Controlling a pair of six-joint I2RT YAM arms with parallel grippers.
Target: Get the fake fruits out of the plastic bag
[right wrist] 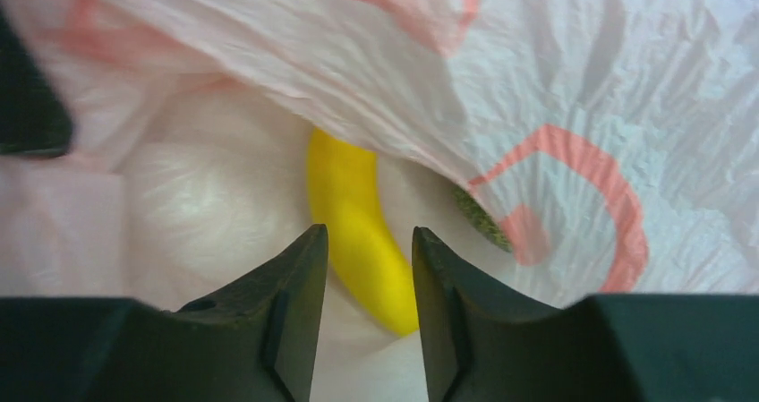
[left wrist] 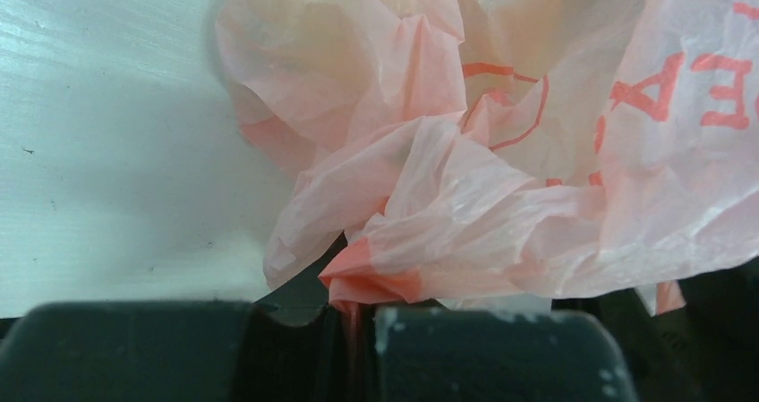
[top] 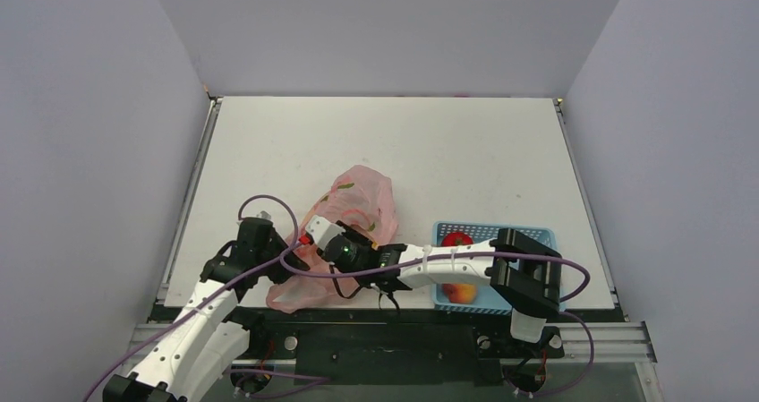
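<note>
The crinkly translucent pink plastic bag (top: 360,196) was seen at the white table's (top: 403,138) near edge, a fold clamped in the closed left gripper (left wrist: 354,332). Inside it, the end of a yellow plastic banana (right wrist: 347,192) was framed between the parted jaws of the right gripper (right wrist: 369,239).

— What's around you?
— Plain lilac-grey panels box me in: a back wall (top: 385,26) across the top of the frame, a left wall (top: 89,151) and a right wall (top: 671,151).
— And under you?
— A white tabletop (top: 403,142), faintly scuffed, with a metal rail (top: 190,196) along its left edge. The light is soft and even.
</note>
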